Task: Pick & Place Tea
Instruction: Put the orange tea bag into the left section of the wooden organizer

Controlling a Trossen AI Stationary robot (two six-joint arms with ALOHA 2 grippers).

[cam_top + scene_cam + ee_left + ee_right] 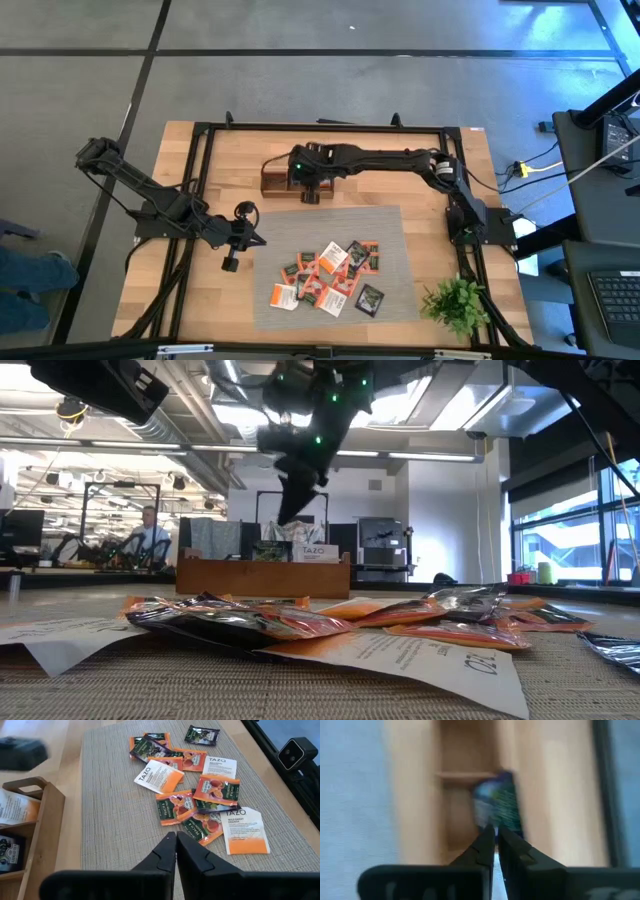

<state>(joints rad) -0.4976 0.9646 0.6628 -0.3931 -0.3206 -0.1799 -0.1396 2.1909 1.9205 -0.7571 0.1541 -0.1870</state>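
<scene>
Item one, the wooden tray (278,178): I am taking it as my landmark, sitting at the far edge of the grey woven mat (330,262) on the surface (200,310). Item two, the right end effector (494,842): I am seeing it hanging directly over the tray, fingers pressed nearly together above a dark sachet (496,806) that is standing in a compartment; which compartment, I cannot tell. Item three, the tea sachets (330,277): I am counting about a dozen lying in a loose overlapping heap on the mat, well on the near side of the tray, orange ones, white ones with orange print, and dark ones mixed. A few further sachets are standing inside the tray (262,574). Item four, the left end effector (176,842): I am holding it near the tray's left end, off the mat's left edge, fingers together and gripping nothing. Item five, a small green plant (458,302): standing well apart from the tray, at the surface's near right corner.
</scene>
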